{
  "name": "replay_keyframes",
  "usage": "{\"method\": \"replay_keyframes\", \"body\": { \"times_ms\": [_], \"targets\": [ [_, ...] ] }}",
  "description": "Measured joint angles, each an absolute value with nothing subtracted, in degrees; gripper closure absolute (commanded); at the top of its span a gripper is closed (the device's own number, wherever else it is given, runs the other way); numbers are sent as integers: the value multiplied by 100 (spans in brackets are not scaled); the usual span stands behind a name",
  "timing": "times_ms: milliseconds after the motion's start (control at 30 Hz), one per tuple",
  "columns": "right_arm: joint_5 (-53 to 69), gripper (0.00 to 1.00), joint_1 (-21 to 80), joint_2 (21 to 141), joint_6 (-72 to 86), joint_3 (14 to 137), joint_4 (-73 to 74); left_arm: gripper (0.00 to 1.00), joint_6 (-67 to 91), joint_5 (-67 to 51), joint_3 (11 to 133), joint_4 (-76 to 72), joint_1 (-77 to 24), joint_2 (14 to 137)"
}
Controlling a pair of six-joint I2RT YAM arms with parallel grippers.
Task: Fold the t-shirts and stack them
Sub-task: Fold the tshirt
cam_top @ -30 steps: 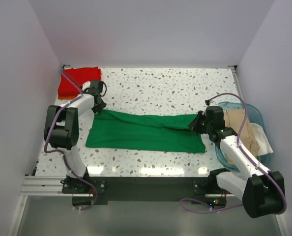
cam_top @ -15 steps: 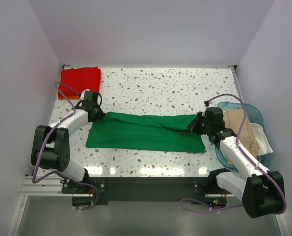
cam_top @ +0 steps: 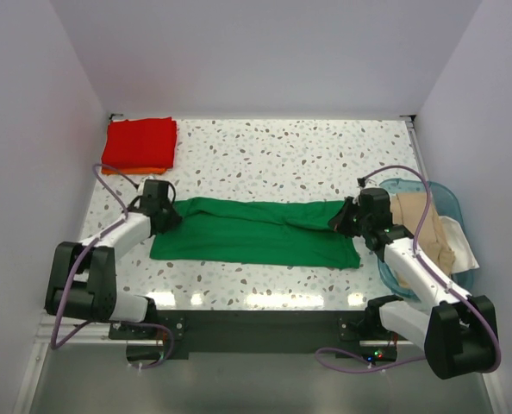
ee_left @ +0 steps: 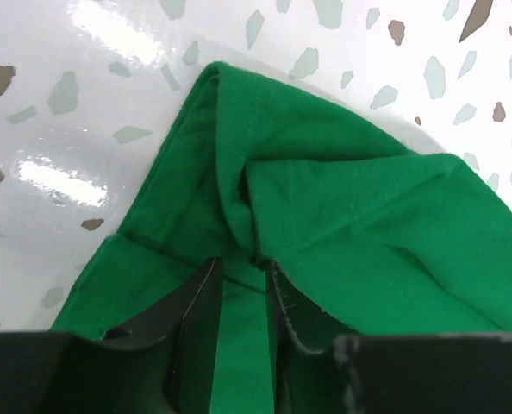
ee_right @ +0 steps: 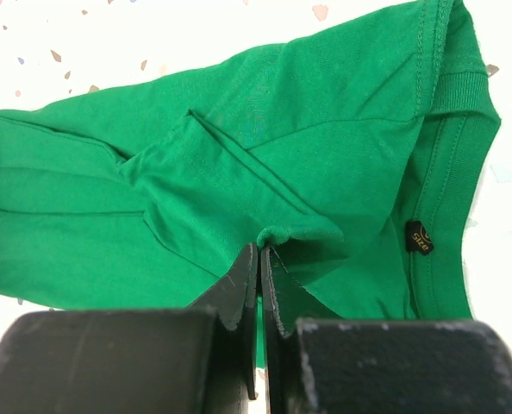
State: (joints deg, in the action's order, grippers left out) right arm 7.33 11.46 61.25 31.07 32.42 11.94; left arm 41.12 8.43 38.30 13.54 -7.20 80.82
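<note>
While the blue basket [cam_top: 452,195] at right holds a beige t-shirt [cam_top: 414,216] and white t-shirt [cam_top: 464,247] | green t-shirt [cam_top: 256,231] flat on worktop [cam_top: 282,155], centre | right jaws pinch its fold, left jaws narrowly parted | size tag [ee_right: 419,236] shows only in right wrist view

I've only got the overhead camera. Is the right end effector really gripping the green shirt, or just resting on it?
Observer: The right wrist camera shows the right end effector shut on a small raised fold of the green shirt.
Operator: Which end of the shirt is that?
Observer: The neck end: a black size tag sits by the collar, just beside it.
Operator: And the left one?
Observer: The left end effector has its jaws slightly apart around a crease at the shirt's corner; grip unclear.
</note>
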Motion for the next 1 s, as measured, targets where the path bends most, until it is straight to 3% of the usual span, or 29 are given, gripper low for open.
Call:
{"method": "replay_keyframes", "body": {
  "times_ms": [267,533,1000],
  "targets": [
    [762,100,1146,6163,3107,3242,1166,57,4139,1050,3767,1452,-681,7546],
    [838,100,1146,6189,3107,3242,1096,57,4136,1068,4276,1500,-521,7599],
    [862,100,1146,6316,3105,3242,1031,58,4139,1061,4810,1455,-499,8853]
  ]
}}
